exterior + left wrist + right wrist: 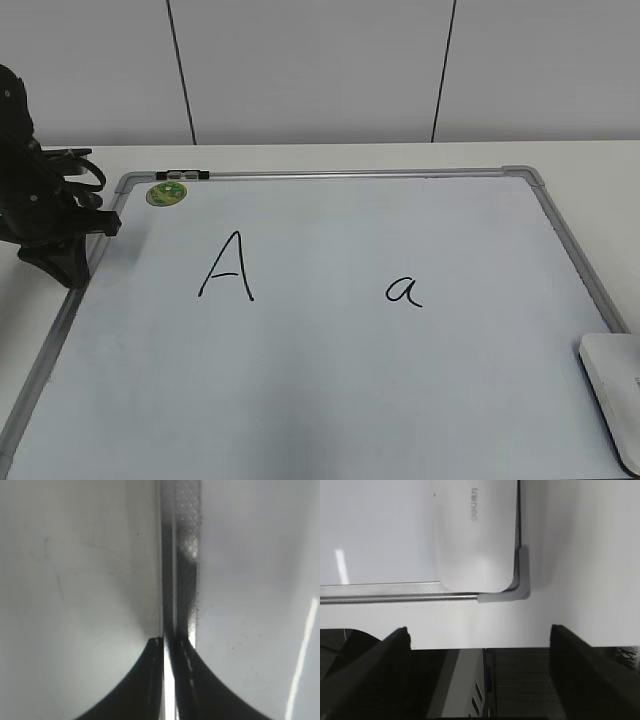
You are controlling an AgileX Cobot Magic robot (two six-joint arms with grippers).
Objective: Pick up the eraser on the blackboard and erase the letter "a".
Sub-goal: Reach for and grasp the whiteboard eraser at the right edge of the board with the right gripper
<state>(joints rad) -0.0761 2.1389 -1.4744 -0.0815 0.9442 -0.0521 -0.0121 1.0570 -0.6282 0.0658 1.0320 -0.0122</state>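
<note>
Nearest the exterior camera is the bare lower stretch of the blackboard (300,400), a pale bluish-white sheet in a grey metal frame lying flat on a white table (570,155). At the far left the left gripper (75,262) sits on the frame's left rail; in its wrist view the two dark fingers (145,680) stand pressed almost together over that rail with nothing between them. Moving right, a round green sticker (166,193) sits by the top-left corner, then a tall capital "A" (227,266), then the letter "a" (405,290) right of centre, untouched. At the far right, in the board's near right corner, lies the eraser (612,385), partly cut off by the picture's edge.

From the right wrist view the eraser (475,535) lies lengthwise just inside the frame rail, its rounded end tucked against the grey corner cap (517,587). The right gripper (480,640) is off the board's edge, jaws spread wide and empty, apart from the eraser.

Judging by its smooth plastic shell, the eraser should be light, stiff and somewhat slippery; gripping across its narrow width near the middle looks safest, though the rail crowds one side.

Behind the table stands a plain pale wall (320,70) with dark vertical seams
</note>
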